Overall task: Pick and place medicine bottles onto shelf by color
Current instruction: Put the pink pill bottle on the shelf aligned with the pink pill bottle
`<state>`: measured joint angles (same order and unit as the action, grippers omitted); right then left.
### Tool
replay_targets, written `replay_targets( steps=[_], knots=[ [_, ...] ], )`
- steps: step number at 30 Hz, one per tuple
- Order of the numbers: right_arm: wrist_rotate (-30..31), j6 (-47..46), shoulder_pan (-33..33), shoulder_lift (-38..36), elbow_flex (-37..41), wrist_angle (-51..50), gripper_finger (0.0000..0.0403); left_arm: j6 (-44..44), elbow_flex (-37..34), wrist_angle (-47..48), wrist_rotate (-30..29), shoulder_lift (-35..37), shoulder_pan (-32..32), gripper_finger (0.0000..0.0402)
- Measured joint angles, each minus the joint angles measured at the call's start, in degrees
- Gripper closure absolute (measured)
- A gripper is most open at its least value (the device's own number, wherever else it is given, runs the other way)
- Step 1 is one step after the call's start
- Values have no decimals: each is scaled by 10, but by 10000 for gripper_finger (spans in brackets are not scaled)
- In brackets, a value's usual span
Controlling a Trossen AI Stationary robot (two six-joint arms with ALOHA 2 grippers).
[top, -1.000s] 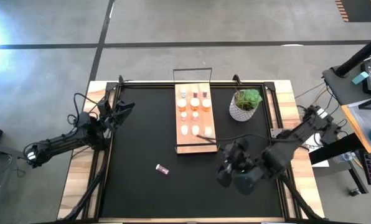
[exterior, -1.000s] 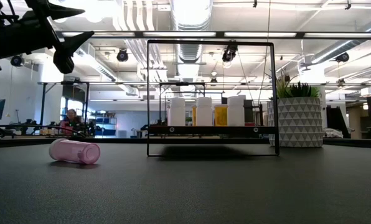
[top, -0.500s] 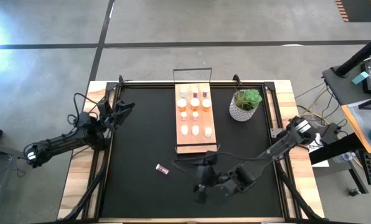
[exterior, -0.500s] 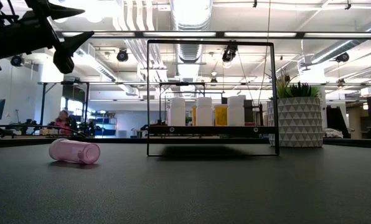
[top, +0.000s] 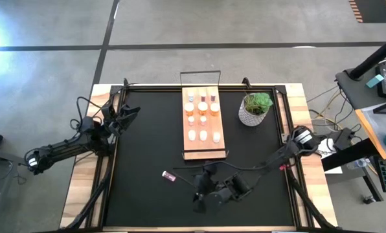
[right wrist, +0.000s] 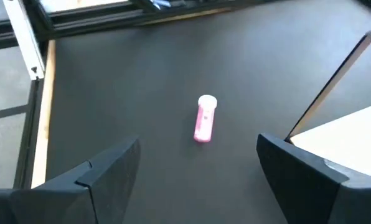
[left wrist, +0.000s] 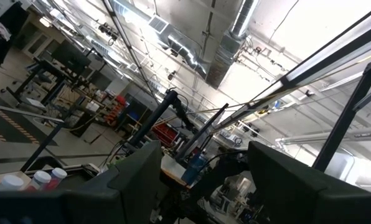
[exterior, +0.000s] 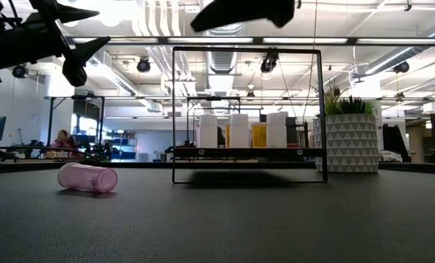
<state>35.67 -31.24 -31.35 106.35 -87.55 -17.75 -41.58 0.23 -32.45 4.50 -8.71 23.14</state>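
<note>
While most of the medicine bottles (top: 202,116) stand upright in rows on the shelf (top: 203,150), caps up, one pink bottle (top: 169,175) lies on its side on the black table (top: 141,149), well apart from the shelf's near end and toward the left arm's side. Seen from above, its long axis runs aslant, neither square to the shelf's long edge nor in line with it; which end carries the cap cannot be told from there. From table height the same pink bottle (exterior: 87,177) lies level with its long axis across the picture. The right wrist view shows its pale cap pointing away from the right pincer (right wrist: 198,180), whose two fingers (right wrist: 104,174) stand spread and released, holding nothing, with the bottle (right wrist: 204,119) ahead between them but untouched. That right pincer (top: 194,188) hangs over the table just beside the bottle, near the shelf's end. The left pincer (top: 129,111) waits at the table's far left edge, fingers parted and empty. A potted plant (top: 254,108) stands beside the shelf.
</note>
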Motion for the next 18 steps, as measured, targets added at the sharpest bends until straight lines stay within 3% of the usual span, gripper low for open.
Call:
replay_targets(
  steps=[8, 18],
  knots=[
    [-12, -38, 15, 18, 0, 5, 91, 0, 0, 0, 0, 0, 0, 178],
    [-14, 30, 14, 76, -3, 112, 114, 0, 0, 0, 0, 0, 0, 178]
  ],
)
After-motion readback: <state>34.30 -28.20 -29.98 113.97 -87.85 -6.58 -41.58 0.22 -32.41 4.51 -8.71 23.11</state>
